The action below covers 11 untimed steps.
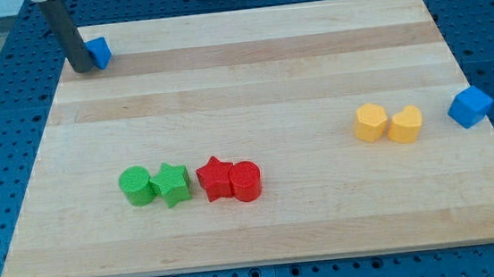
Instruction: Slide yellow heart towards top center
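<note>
Yellow heart (405, 125) lies near the board's right edge, touching a yellow hexagon (370, 121) on its left; a blue cube (470, 105) sits at the right edge. My tip (80, 69), a bare rod holding nothing, stands at the top-left corner against a small blue block (99, 52). Risk: an off-centre approach would drag the hexagon along or spin the heart rightward, off the board (250, 75).

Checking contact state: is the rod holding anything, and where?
Nothing is held. My tip rests beside the small blue block at the wooden board's top-left, far from the yellow heart.
</note>
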Tool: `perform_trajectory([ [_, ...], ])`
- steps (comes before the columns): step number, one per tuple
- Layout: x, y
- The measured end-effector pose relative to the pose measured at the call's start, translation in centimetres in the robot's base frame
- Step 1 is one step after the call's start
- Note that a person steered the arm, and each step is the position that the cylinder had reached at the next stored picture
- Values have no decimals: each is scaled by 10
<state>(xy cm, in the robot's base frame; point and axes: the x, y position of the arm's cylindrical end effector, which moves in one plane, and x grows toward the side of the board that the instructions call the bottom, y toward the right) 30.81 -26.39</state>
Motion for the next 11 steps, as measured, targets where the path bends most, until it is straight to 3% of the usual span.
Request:
perform_trajectory([
  [1,64,0],
  [4,72,55],
  [7,97,161],
  [9,106,188],
  [10,116,254],
  [11,116,256],
])
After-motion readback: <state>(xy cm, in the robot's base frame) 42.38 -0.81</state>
